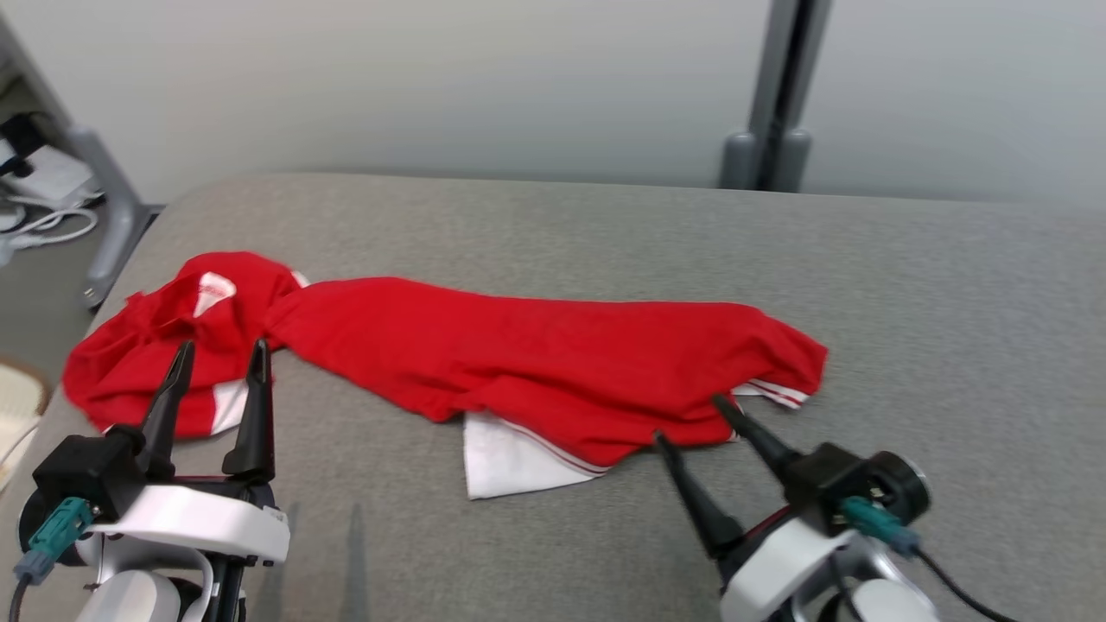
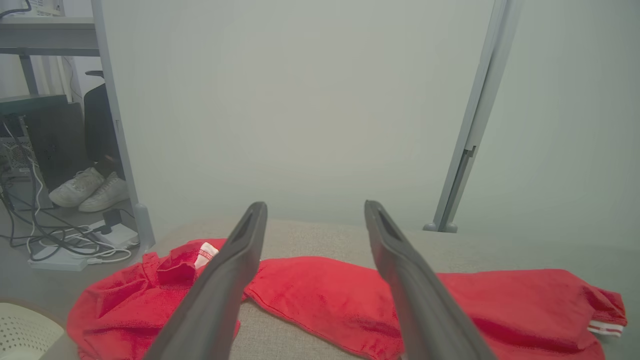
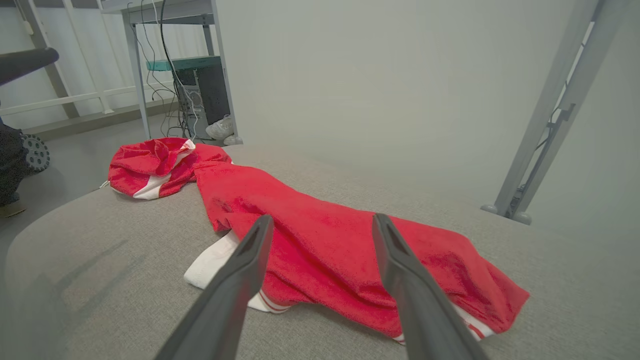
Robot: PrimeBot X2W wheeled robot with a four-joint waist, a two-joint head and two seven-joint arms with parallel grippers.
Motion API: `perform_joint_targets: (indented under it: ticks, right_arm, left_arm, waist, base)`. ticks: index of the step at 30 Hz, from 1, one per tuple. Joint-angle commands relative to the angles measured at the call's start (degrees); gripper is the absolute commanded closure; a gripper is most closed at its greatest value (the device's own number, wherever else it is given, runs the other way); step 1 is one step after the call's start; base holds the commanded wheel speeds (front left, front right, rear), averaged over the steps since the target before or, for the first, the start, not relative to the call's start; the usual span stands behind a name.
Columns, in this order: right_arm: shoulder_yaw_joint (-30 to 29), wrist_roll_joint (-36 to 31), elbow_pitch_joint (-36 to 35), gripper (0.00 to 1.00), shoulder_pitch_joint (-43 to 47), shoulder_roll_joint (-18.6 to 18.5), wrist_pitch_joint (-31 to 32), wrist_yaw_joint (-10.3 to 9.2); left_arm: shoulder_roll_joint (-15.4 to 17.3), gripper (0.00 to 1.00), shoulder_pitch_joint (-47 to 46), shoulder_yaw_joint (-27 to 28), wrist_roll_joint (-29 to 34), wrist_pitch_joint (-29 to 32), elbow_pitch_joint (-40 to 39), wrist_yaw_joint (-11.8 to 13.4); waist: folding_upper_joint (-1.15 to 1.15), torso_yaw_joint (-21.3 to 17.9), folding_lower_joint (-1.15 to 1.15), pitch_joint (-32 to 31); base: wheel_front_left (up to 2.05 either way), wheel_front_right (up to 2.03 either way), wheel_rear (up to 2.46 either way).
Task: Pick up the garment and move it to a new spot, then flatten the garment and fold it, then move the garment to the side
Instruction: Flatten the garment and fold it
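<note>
bare grey surface (image 1: 950,345) right of garment (image 1: 518,354), post (image 1: 778,104) behind

Red garment (image 1: 518,363) sprawls across the desk (image 1: 605,225), nine to three o'clock; left pincer (image 1: 222,345) gapes at eight, right pincer (image 1: 687,418) at four.

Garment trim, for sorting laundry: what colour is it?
The trim is white with thin red stripes; the head view shows it best.

Left gripper (image 1: 222,345) at 7 o'clock, jaws spread wide, pointing 12. Right gripper (image 1: 689,418) at 5 o'clock, jaws spread wide, tilted toward 11. Both empty.
</note>
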Motion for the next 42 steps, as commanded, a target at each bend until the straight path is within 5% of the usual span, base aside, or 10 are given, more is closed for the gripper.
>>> perform_joint_targets:
  ticks: [1,11,23,24,26,33,42]
  right_arm:
    - [1.7,0.5,1.0,0.0,-1.2,-0.7,0.4,0.0]
    - [15.5,4.0,15.6,0.0,-11.7,-3.6,0.3,-0.01]
    - [26.2,9.2,34.1,0.0,-23.0,-5.5,2.8,0.0]
    - [26.8,9.8,35.6,0.44,-23.5,-5.7,3.5,0.0]
    - [27.8,11.1,37.2,1.0,-24.1,-5.6,3.0,-0.01]
    - [29.1,14.2,37.8,1.0,-27.0,-5.1,-1.6,-0.01]
    - [28.2,14.8,28.8,1.0,-27.7,-5.9,-7.5,0.0]
  left_arm:
    - [-0.2,0.0,-1.2,-0.1,-0.2,-0.4,0.4,-0.4]
    - [-2.7,0.0,-6.8,-1.0,0.4,-2.3,4.5,-3.3]
    - [-5.8,0.0,-10.2,-0.8,3.0,-3.3,8.2,-6.1]
    - [-6.0,0.0,-10.4,-0.6,3.2,-3.3,8.3,-6.3]
    - [-6.6,0.0,-10.4,-0.1,3.9,-3.3,8.3,-6.5]
    - [-7.7,0.0,-9.3,1.6,5.8,-3.3,8.2,-7.5]
    - [-7.2,0.0,-8.2,3.9,7.3,-3.3,7.5,-8.1]
  waist:
    - [0.0,3.8,0.0,1.3]
    - [0.0,14.8,0.0,5.1]
    - [0.0,20.4,0.0,8.5]
    - [0.0,20.5,0.0,8.6]
    - [0.0,20.5,0.0,8.7]
    - [0.0,18.0,0.0,8.3]
    - [0.0,10.5,0.0,7.9]
  base:
    - [0.0,0.0,0.0]
    - [0.0,0.0,0.0]
    - [0.0,0.0,0.0]
    - [0.0,0.0,0.0]
    - [0.0,0.0,0.0]
    - [0.0,0.0,0.0]
    - [0.0,0.0,0.0]
